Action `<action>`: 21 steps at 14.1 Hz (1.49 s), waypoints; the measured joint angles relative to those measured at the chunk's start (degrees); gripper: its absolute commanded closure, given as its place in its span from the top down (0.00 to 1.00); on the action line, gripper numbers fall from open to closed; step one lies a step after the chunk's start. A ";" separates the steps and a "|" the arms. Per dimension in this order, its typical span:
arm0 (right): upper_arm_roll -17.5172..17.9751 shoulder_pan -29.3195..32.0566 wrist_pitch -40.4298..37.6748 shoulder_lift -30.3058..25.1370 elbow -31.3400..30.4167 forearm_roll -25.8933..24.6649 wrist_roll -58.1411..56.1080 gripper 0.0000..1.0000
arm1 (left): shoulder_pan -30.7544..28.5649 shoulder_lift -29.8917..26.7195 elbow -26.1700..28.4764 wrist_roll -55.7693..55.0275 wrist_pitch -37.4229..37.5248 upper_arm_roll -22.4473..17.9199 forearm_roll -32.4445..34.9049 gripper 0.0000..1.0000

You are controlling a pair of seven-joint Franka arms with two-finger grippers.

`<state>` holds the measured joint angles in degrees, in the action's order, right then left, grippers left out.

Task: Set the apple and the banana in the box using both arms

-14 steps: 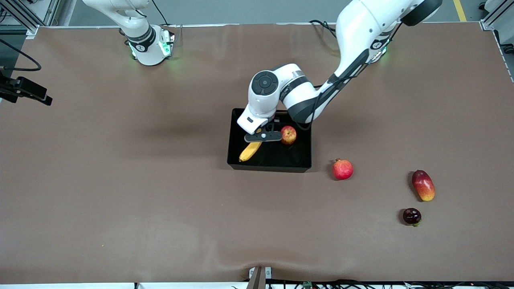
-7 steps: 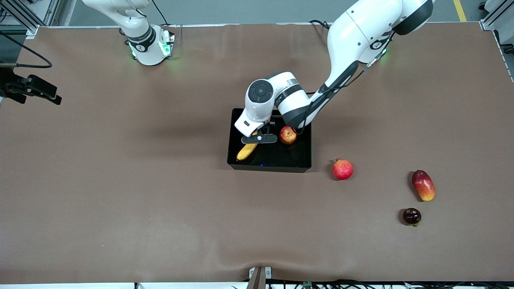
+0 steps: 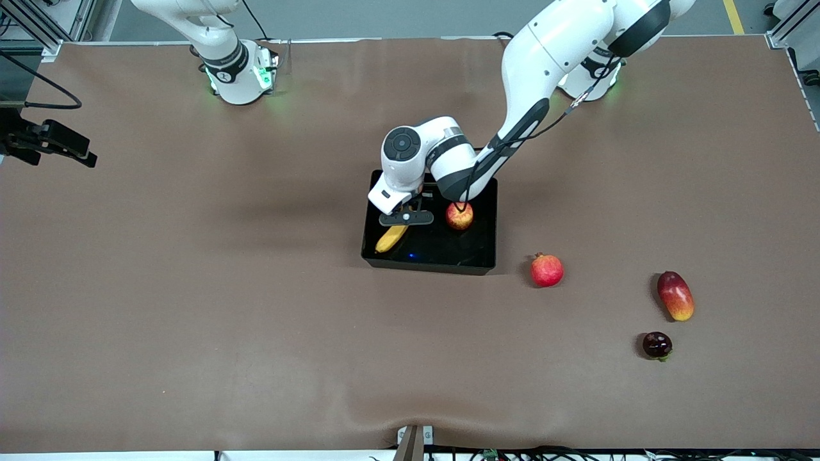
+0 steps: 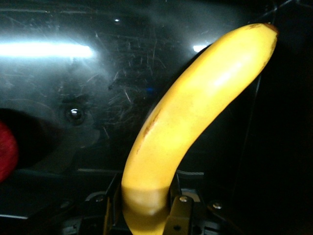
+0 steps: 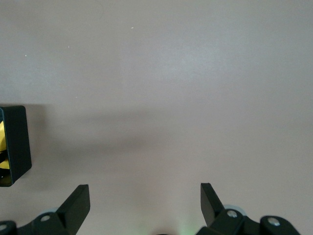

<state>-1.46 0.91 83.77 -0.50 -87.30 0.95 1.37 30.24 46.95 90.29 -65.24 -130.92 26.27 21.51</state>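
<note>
Left arm: I have it reaching in from its base, wrist bent down.
Left gripper: jaws clamped on what I carry.
Right gripper: waiting, jaws spread wide.

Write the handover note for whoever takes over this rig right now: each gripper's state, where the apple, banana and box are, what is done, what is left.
Left gripper: shut on the banana, low inside the box, at the right arm's end of it.
Right gripper: open, empty, waiting over bare table.
Apple: lying in the box, toward the left arm's end.
Done: apple placed; banana carried into the box.
Left: release the banana and lift the left arm out.
</note>
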 measured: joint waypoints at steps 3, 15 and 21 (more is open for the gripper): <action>-0.02 0.00 0.20 0.00 0.03 0.00 0.00 1.00 | 0.58 0.15 -0.35 -0.37 -0.18 -0.55 0.26 1.00; -0.45 0.28 0.40 0.00 0.05 -0.05 0.00 1.00 | -10.66 -12.48 -6.01 2.47 10.56 -1.68 2.71 1.00; -0.47 0.36 0.47 0.00 0.29 -0.05 0.00 1.00 | -16.35 -18.35 -5.98 4.65 17.96 -1.56 0.90 1.00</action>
<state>-1.93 1.27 84.24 -0.50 -87.01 0.90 1.37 13.90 28.61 84.31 -60.59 -112.96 24.71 22.41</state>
